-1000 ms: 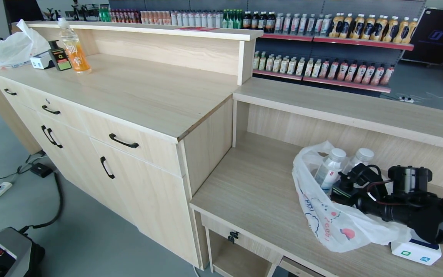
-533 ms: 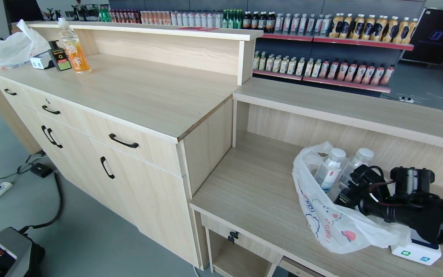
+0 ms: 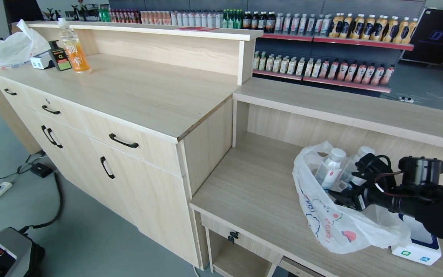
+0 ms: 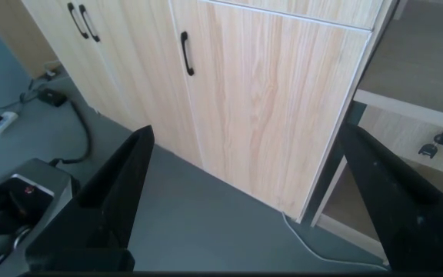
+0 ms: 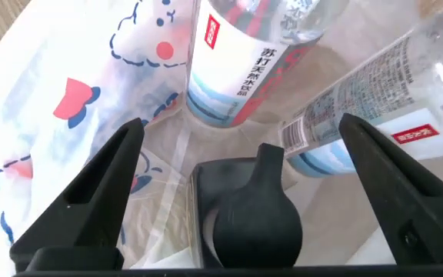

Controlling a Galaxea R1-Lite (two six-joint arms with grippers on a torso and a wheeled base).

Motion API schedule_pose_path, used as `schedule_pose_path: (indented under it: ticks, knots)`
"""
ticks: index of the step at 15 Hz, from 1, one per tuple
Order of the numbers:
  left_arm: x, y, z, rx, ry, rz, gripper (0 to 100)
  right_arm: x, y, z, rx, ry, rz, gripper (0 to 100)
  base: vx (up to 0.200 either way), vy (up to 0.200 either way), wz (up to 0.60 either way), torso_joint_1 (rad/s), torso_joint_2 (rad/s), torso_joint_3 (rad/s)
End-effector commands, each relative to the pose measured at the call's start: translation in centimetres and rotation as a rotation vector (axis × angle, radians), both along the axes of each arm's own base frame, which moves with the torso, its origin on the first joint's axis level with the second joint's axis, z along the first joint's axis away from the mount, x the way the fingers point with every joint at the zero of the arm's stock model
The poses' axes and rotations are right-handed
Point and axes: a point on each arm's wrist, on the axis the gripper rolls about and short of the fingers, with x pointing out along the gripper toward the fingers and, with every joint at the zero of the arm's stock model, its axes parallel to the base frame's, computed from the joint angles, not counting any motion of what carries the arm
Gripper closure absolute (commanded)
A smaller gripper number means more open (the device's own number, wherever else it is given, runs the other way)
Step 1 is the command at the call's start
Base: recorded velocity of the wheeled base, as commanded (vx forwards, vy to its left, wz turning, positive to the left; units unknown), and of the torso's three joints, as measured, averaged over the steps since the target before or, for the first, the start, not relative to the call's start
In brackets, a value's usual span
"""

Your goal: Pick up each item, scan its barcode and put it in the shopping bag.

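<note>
Bagging stage: R arm at bag, task partly done.
Right gripper (image 3: 349, 194) at mouth of white printed plastic shopping bag (image 3: 333, 227) on pale wood lower counter (image 3: 252, 184), jaws spread wide, pinching nothing. Inside: clear white-capped water bottle (image 3: 330, 169) plus twin bottle (image 3: 364, 152), judged bagged. Orange drink bottle (image 3: 76, 50) and small black bottle (image 3: 59, 57) on upper counter (image 3: 137, 88), well apart from bag, poss. left to do. Right wrist view adds black rounded item (image 5: 252, 211) low in bag betw. fingers, not made out in head view. Left wrist view: left gripper (image 4: 244, 192) spread, empty, low, facing cupboard door (image 4: 268, 100). White scanner box (image 3: 415, 252) just beside bag.
</note>
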Motion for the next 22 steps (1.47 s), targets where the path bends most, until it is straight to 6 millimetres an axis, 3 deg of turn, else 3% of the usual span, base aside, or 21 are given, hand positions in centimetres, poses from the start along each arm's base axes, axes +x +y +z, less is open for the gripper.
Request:
schedule_pose_path:
  ticks: [1, 3, 7, 10, 11, 14, 18, 20, 22]
  knots:
    - [0.0, 0.0, 0.0, 0.0, 0.0, 0.001, 0, -2.1, 0.3, 6.0, -0.027, -0.183, 0.004, 0, 0.0, 0.0, 0.0, 0.0, 0.0, 0.0]
    - [0.0, 0.0, 0.0, 0.0, 0.0, 0.001, 0, -4.1, 0.0, 8.0, -0.058, -0.198, -0.004, 0, 0.0, 0.0, 0.0, 0.0, 0.0, 0.0]
    - [0.0, 0.0, 0.0, 0.0, 0.0, 0.001, 0, -6.7, -0.5, 9.7, -0.124, -0.202, -0.014, 0, 0.0, 0.0, 0.0, 0.0, 0.0, 0.0]
    - [0.0, 0.0, 0.0, 0.0, 0.0, 0.001, 0, -8.0, -0.6, 12.4, -0.149, -0.313, -0.043, 0, 0.0, 0.0, -0.6, 0.004, 0.0, -0.001]
    - [0.0, 0.0, 0.0, 0.0, 0.0, 0.001, 0, -8.6, -0.9, 14.6, -0.154, -0.387, -0.08, 0, 0.0, 0.0, -0.6, -0.007, 0.0, 0.012]
    - [0.0, 0.0, 0.0, 0.0, 0.0, 0.001, 0, -10.1, -1.8, 17.7, -0.092, -0.46, -0.266, 0, 0.0, 0.0, -0.6, 0.01, 0.0, 0.001]
    - [0.0, 0.0, 0.0, 0.0, 0.0, 0.001, 0, -12.4, -4.3, 17.1, -0.056, -0.333, -0.584, 0, 0.0, 0.0, -0.6, 0.001, 0.0, 0.005]
    - [0.0, 0.0, 0.0, 0.0, 0.0, 0.001, 0, -13.5, -3.9, 16.6, -0.001, -0.274, -0.759, 0, 0.0, 0.0, -0.6, 0.0, 0.0, -0.002]
    - [0.0, 0.0, 0.0, 0.0, 0.0, 0.001, 0, -16.2, -2.5, 14.6, 0.071, -0.229, -0.88, 0, 0.0, 0.0, -0.6, 0.002, 0.0, 0.007]
